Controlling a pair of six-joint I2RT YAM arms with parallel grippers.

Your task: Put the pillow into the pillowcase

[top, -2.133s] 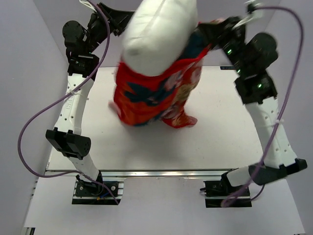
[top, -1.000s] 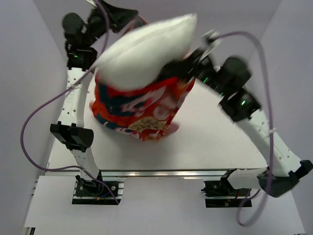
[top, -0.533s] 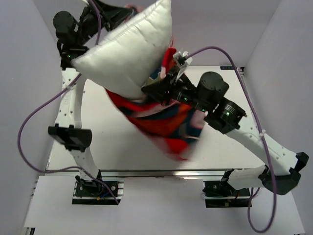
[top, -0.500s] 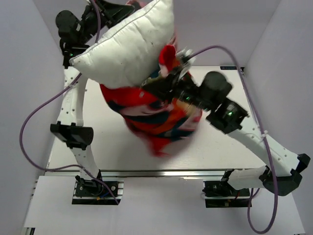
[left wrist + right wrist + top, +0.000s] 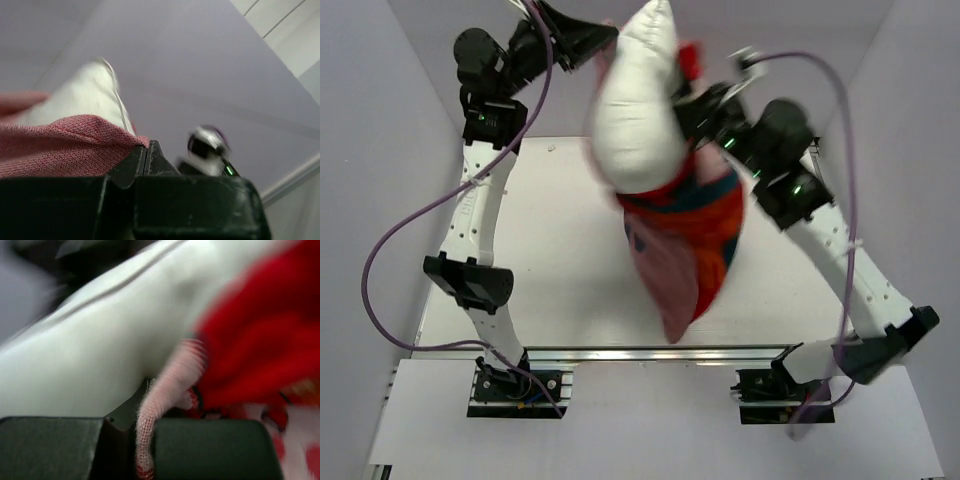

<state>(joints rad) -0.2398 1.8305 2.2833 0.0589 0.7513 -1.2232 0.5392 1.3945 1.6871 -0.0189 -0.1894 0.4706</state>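
While we hold pillowcase (image 5: 705, 235) by its mouth, high above table (image 5: 550, 255), pillow (image 5: 635, 120) sits only part-way in, upper half bulging out. Just left of centre, left gripper (image 5: 147, 150) pinched shut on faded-pink hem; right gripper (image 5: 145, 395) clamped on hem, right. Step: seating pillow. Next, we judge: jolt downward, grips firm. Pillowcase thin, floppy, red-orange; pillow puffy, white, corner pointed.

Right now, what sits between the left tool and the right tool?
The pillow, its upper part out of the pillowcase, hangs between the left tool and right tool, each shut on pillowcase fabric. Seen in the top view.
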